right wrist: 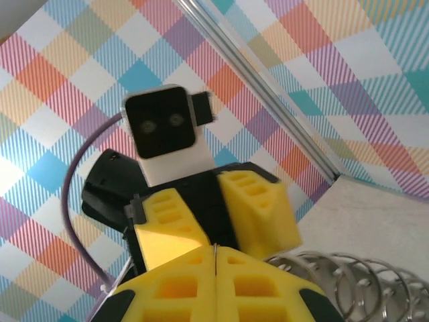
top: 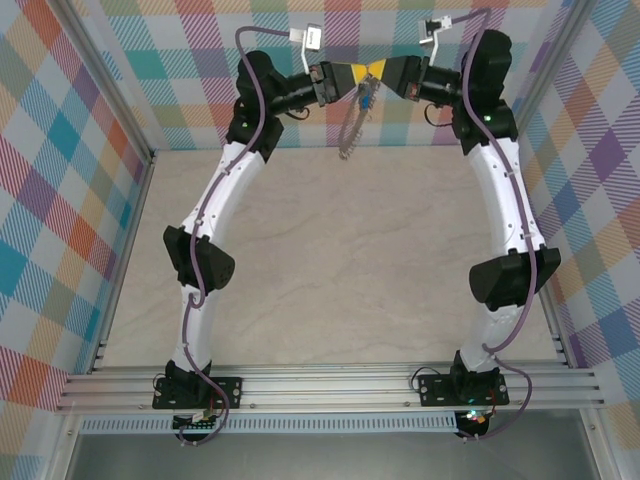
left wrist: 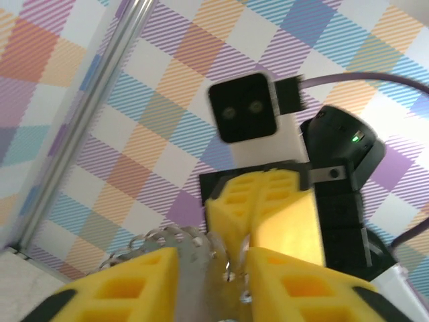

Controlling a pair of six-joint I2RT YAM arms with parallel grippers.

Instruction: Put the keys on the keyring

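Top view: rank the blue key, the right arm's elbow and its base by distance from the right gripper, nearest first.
1. Blue key, just below the right gripper.
2. Elbow, right side.
3. Base, near edge.

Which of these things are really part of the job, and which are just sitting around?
Part of the job:
- blue key
- keyring, hanging below the grippers
- left gripper
- right gripper

Just there:
- table
- checked walls
- metal rail under the arm bases

A pale marbled table (top: 330, 260) sits enclosed by pastel plaid walls (top: 60, 200) and aluminium rails (top: 330, 385)
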